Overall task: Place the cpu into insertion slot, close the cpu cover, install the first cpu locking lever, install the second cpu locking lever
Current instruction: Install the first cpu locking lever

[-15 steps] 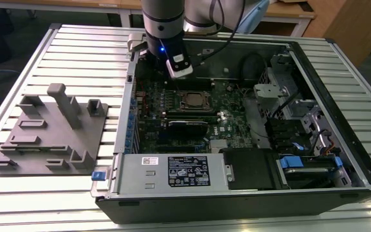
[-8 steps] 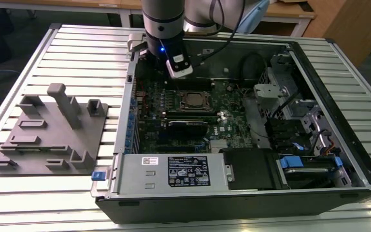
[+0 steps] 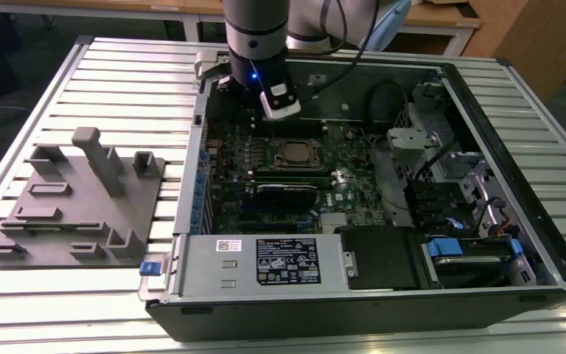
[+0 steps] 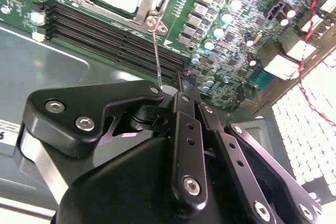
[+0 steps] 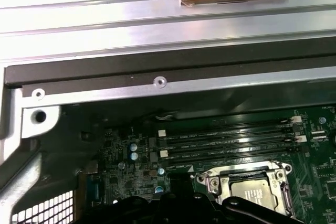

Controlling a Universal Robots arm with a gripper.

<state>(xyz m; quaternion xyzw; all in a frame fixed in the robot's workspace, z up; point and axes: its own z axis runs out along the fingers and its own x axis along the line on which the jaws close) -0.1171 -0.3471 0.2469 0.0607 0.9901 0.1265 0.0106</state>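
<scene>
While the cpu (image 5: 256,193) sits inside the insertion slot (image 5: 212,182), the hand (image 4: 179,91) hangs clenched.

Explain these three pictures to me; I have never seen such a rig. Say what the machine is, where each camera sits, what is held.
The machine is a robot arm with a pincer at its end. The exterior view comes from a camera off the arm: it shows a slatted metal table bearing an open computer case and, at the exterior view's left, a grey block of posts and holders. Both wrist views come from cameras riding on the arm, close to the green motherboard. In the first wrist view the cpu lies on that board with the cpu cover framing it. In the second wrist view a thin locking lever runs from the cover's corner to the pincer's tip; whether it is gripped, I cannot tell.
</scene>
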